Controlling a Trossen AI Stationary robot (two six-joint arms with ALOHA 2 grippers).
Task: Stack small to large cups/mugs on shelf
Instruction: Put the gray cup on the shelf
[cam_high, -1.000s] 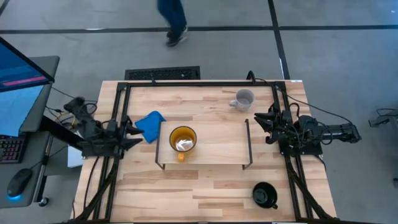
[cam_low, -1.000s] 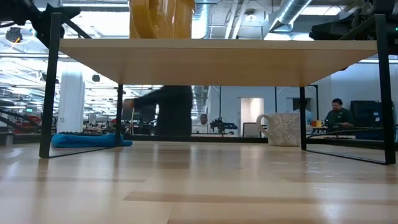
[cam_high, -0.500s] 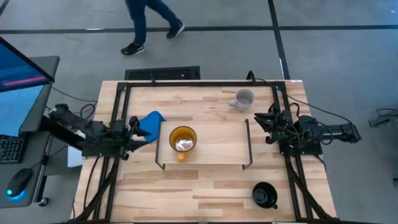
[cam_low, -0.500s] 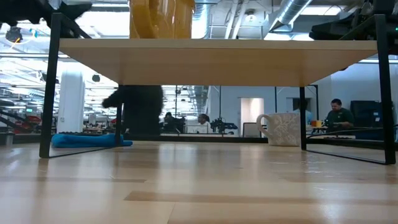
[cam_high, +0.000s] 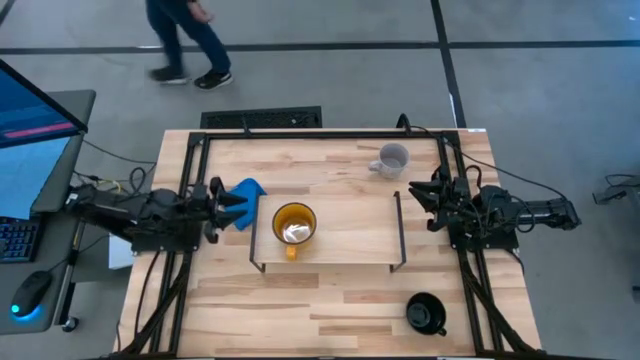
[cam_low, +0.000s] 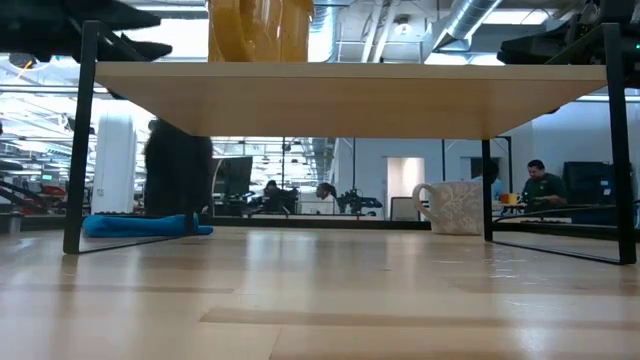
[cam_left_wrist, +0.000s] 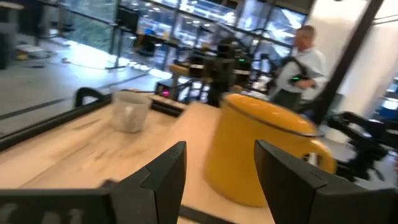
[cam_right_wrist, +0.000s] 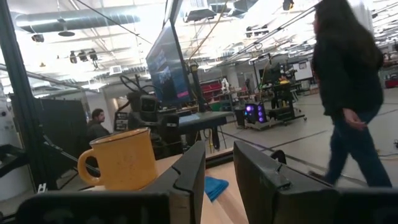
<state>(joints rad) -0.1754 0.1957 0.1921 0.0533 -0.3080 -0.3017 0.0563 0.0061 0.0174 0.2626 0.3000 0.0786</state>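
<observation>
Blue cloth (cam_high: 243, 201) lies under the left claw (cam_high: 232, 203), fingers spread, just left of the shelf (cam_high: 350, 240) holding the yellow mug (cam_high: 293, 225). Next, probably the grey mug (cam_high: 391, 160) behind; black mug (cam_high: 426, 313) in front. Right claw (cam_high: 420, 200) waits, slightly parted.

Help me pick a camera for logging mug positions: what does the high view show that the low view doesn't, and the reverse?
Only the high view shows the black mug on the table's near right, the white object inside the yellow mug, and both arms in full: left gripper near the blue cloth, right gripper at the shelf's right end. Only the low view shows the shelf's underside and seated people behind. Both show the yellow mug, grey-white mug, cloth and shelf.
</observation>
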